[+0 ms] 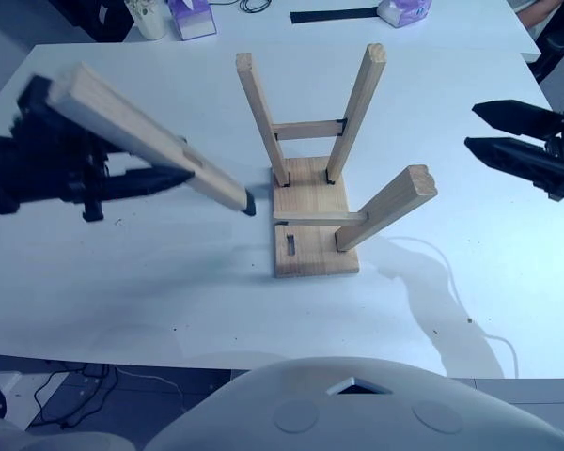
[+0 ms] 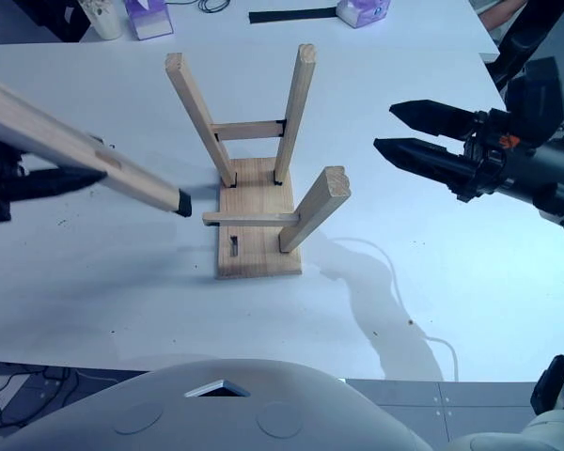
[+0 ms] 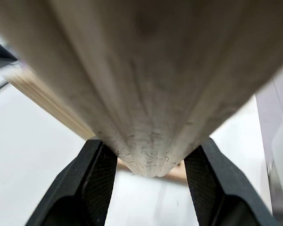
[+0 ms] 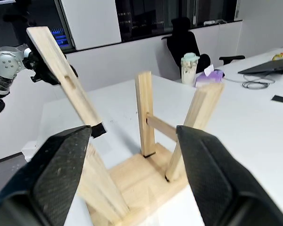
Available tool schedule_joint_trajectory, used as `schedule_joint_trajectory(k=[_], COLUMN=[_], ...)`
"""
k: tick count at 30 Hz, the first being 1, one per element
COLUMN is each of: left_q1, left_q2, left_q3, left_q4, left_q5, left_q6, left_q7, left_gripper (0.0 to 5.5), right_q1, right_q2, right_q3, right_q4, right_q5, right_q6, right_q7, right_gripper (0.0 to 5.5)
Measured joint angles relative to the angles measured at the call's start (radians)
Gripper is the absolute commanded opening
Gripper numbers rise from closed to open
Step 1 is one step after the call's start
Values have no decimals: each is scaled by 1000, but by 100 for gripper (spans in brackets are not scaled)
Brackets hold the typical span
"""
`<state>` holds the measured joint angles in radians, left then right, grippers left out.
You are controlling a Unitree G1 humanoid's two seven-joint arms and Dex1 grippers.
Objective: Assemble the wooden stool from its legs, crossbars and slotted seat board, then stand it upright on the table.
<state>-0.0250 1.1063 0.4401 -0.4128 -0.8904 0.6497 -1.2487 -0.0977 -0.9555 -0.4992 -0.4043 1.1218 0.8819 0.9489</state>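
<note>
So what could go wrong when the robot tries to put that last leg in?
1. The leg held by the left gripper must meet both the empty slot and the free end of the crossbar; it could miss either one.
2. Pushing may slide the seat board, since the open right gripper hangs off to the side, steadying nothing.
3. The near leg already leans and might topple if bumped.
</note>
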Motion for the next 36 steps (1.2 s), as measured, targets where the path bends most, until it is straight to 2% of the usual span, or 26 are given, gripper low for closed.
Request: schedule_joint_trajectory(k=[6,17,36], left_q1=[46,113,109], left_q2=[-87,-173,-242], left_q3=[-80,-142,-274], left_q4=[-112,-180,-162], left_q5=[48,107,187], left_q6=[-59,-91,-151], left_q7=[44,140,184], left_gripper=[206,206,206], right_q1=[7,-18,-59], right_q2=[0,0,5], right_q3=[67,133,188], right_q4=[-12,-7,1], right_q5=[-81,-133,-158], right_q6=[-50,-69,-84], right_q7=[43,88,98], right_gripper=[333,333,333])
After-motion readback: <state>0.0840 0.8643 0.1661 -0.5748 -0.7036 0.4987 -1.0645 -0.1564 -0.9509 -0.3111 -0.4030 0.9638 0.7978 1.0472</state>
